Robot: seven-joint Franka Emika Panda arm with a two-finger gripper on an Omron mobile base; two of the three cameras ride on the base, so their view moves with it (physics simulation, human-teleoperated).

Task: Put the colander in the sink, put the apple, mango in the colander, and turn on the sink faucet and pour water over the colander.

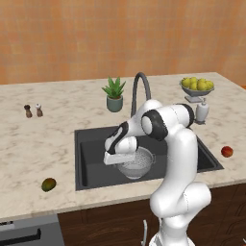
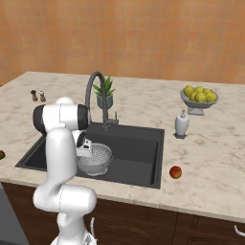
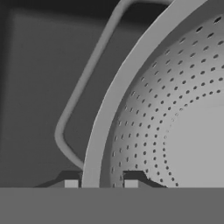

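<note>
Our gripper (image 3: pixel 101 183) is open around the colander (image 1: pixel 136 163) rim, one fingertip either side, with it standing low inside the sink (image 1: pixel 91 163). If we bump it while withdrawing, we judge it could tip or slide away from under the faucet (image 1: pixel 139 89).

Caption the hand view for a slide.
Claw open around the rim of the colander, standing inside the dark sink.
</note>
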